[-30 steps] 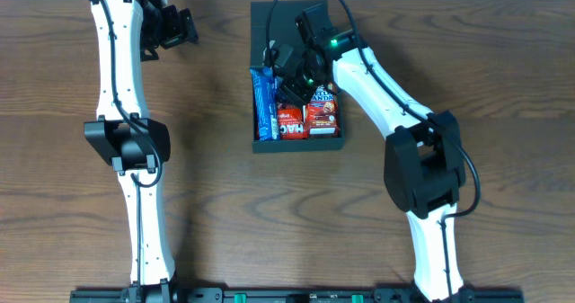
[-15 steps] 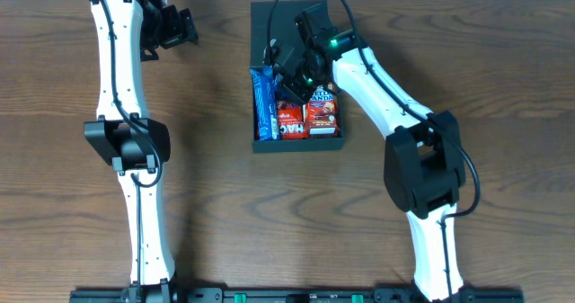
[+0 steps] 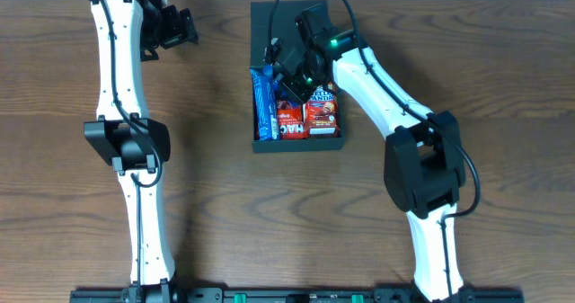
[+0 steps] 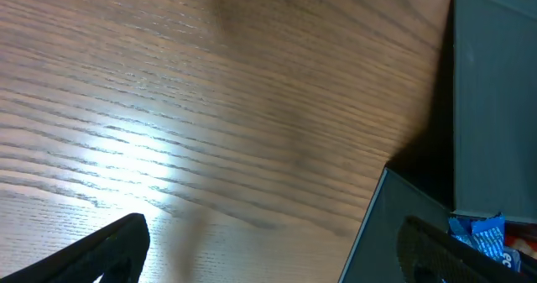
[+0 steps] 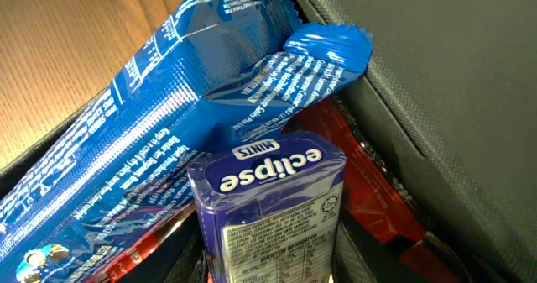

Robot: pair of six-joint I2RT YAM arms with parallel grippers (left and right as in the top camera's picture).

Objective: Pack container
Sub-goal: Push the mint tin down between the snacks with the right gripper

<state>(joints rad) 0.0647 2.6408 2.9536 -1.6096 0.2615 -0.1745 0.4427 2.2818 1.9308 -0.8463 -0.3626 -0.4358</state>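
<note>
While the left arm (image 3: 117,69) is parked out at the far-left corner of the tabletop (image 3: 216,204), everything interesting is over on the right side. The container (image 3: 298,145), a dark shallow cardboard box, lies at the far middle of the tabletop. Its lid (image 3: 269,29) is flapped open and lies flat on the far side.

Inside, a long blue packet (image 3: 262,105) runs along the left wall. A red packet (image 3: 289,121) lies just beside it, and a second red packet (image 3: 323,114) sits next to that one, toward the right wall.

The right arm (image 3: 377,78) reaches in from the near right, and the right jaws hang over the far part of the box, close to where the lid joins. On the right wrist camera those jaws are clamped on a purple-blue mints pack (image 5: 268,207) with "eclipse" printed on its end. The pack is right over the crinkled end of the blue packet, with a red wrapper just to its side. Can't tell if it's actually touching either of them.

The left jaws are spread wide with nothing between the fingers (image 4: 117,241), over bare wood and well to the left of the container. Only the box's corner and a bit of blue wrapper peek in at the edge of that wrist view.
</note>
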